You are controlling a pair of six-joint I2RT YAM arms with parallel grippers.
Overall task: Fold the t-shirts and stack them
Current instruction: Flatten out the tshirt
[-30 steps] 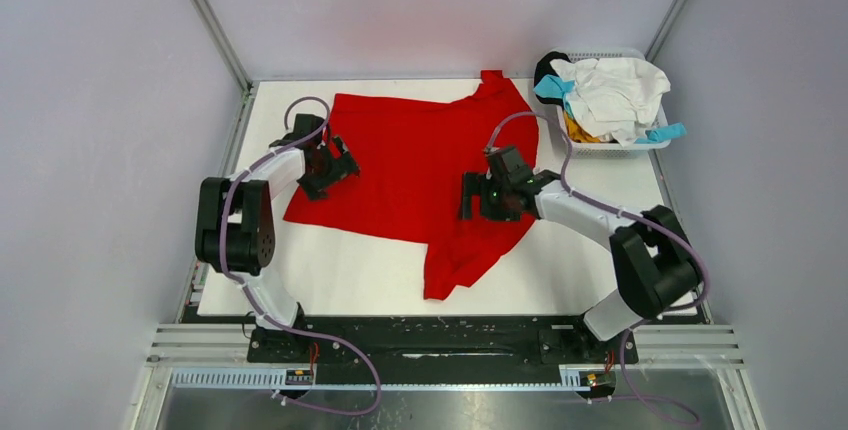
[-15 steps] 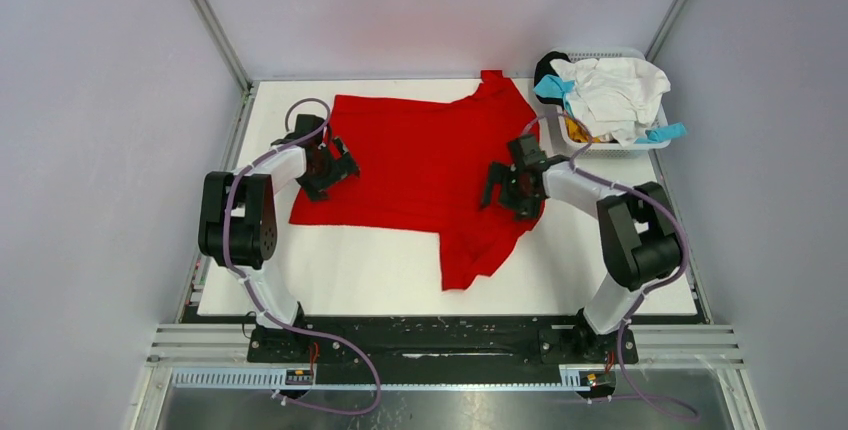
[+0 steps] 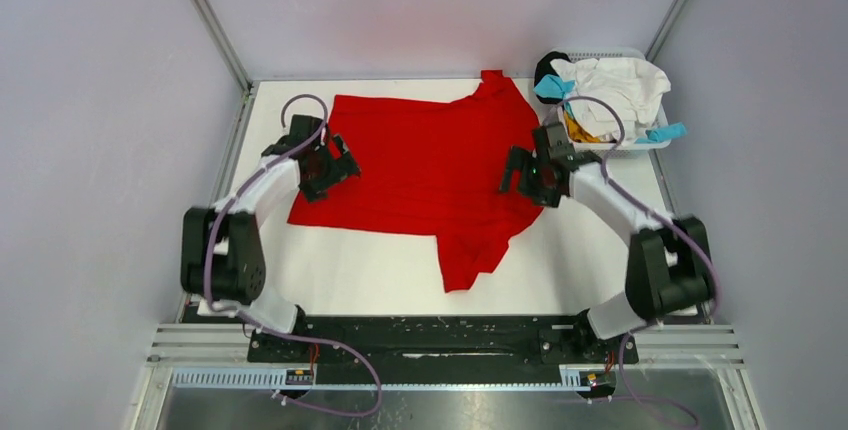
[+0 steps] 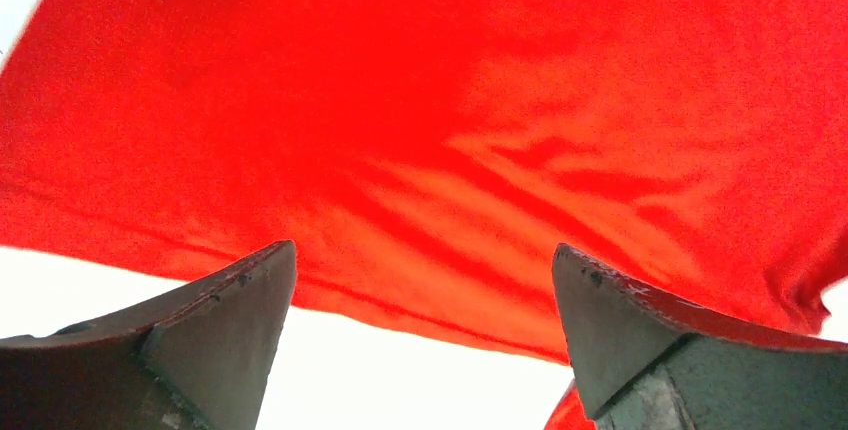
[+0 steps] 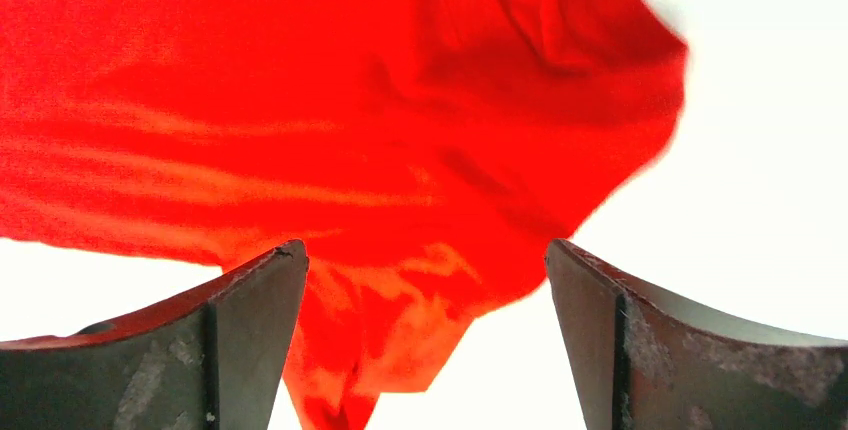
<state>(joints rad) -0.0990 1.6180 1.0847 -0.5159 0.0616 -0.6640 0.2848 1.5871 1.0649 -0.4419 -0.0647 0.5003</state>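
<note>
White table (image 3: 340,275), red t-shirt (image 3: 420,165), lilac walls (image 3: 100,100)

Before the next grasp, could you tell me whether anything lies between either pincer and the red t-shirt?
Nothing visible does. The left pincer hangs open over the left edge of the red t-shirt, and the right pincer hangs open over its right side. Both wrist views show only red cloth and white table ahead.

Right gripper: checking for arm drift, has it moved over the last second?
Yes. The right gripper has shifted right and farther from the arm bases, toward the white plastic lattice basket.
</note>
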